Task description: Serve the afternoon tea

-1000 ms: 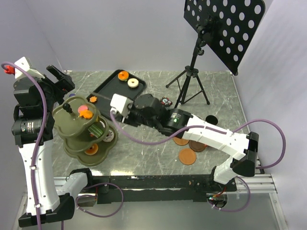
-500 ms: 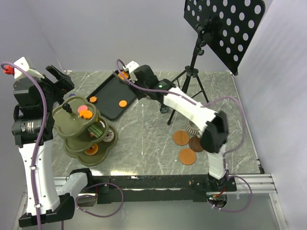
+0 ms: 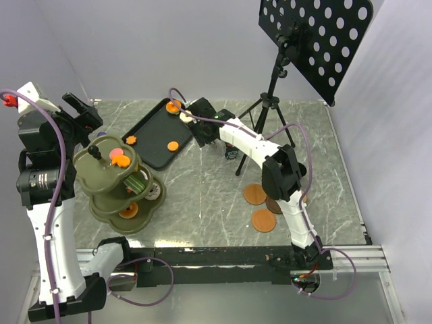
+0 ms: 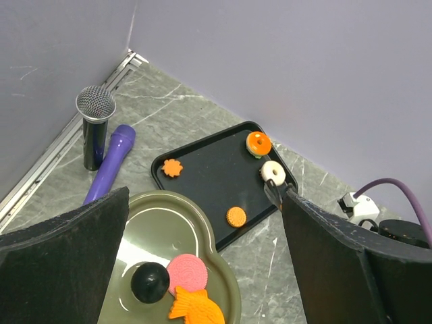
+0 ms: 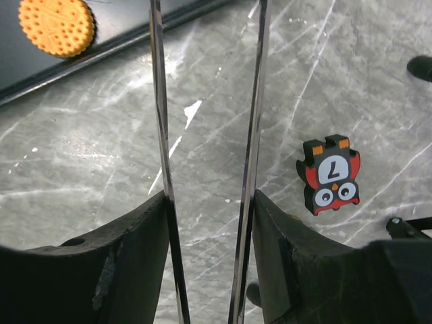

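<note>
The right jaws were pinching a pair of thin, mirror-bright metal tongs (image 5: 159, 101), one black pad pressed on the outside of each blade. In the right wrist view the two blades ran almost straight up the frame, their long axis pointing at the top edge and the gap between them widening toward it.

In the left wrist view the tong tips lay just beside a white ring donut (image 4: 273, 171) at the right rim of a glossy black rectangular tray (image 4: 202, 182); we could not tell whether they touched it. Four sweets lay flat on that tray:
- the white donut, hole up
- an orange-iced donut (image 4: 258, 143) above it, hole up
- a round dimpled orange biscuit (image 4: 235, 217) near the lower rim
- a flower-shaped orange biscuit (image 4: 172, 167) on the left

Being round, none showed a long axis.

The left jaws stood spread wide, holding nothing. Between them showed the top tier of an olive-green lobed stand (image 4: 162, 223), where a pink round biscuit (image 4: 187, 273) and an orange fish-shaped pastry (image 4: 196, 310) touched beside a black knob (image 4: 149, 282).

At the lower right of the top view we counted three flat round saucers (image 3: 263, 220) on the grey veined marble bench (image 3: 202, 196), two orange-brown and one darker.
</note>
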`<state>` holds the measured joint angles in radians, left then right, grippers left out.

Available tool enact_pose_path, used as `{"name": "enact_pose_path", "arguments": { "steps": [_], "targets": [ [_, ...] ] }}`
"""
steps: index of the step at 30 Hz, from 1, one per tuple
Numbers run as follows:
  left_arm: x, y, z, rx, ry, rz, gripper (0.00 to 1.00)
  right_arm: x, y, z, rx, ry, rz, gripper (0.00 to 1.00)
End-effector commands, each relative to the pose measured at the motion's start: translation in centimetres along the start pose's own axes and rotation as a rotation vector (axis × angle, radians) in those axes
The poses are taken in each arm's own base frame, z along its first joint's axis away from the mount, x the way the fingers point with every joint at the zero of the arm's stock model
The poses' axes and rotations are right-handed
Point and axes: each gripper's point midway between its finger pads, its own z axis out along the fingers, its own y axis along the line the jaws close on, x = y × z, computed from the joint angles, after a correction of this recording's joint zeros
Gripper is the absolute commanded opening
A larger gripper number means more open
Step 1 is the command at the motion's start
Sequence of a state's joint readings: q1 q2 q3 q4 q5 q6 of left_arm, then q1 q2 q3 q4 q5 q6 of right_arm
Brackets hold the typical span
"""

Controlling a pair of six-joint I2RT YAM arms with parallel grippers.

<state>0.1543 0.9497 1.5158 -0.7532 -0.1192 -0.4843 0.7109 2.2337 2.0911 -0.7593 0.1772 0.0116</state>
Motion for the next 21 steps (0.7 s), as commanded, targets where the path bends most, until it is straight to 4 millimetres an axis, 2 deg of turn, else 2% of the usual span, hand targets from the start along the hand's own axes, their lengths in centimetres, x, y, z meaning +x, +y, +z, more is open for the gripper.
{"name": "enact_pose_path", "arguments": {
  "steps": [1, 7, 11, 21],
  "targets": [
    [-0.7, -0.4, -0.1, 0.027, -0.032, -0.015, 1.00, -1.3, -0.5, 0.1, 0.034, -0.024, 0.033, 0.57],
    [-0.7, -0.3, -0.1, 0.025, -0.031, -0.016, 1.00, -1.4, -0.6, 2.1, 0.048, -0.023, 0.005, 0.58],
    [-0.7, -0.3, -0.1, 0.024, -0.032, -0.013, 1.00, -2.1, -1.3, 3.0, 0.090, -0.029, -0.044, 0.59],
    [-0.8, -0.2, -0.3, 0.019, -0.038, -0.005, 1.00, -1.9, -2.4, 5.7, 0.172, -0.024, -0.147, 0.60]
  ]
}}
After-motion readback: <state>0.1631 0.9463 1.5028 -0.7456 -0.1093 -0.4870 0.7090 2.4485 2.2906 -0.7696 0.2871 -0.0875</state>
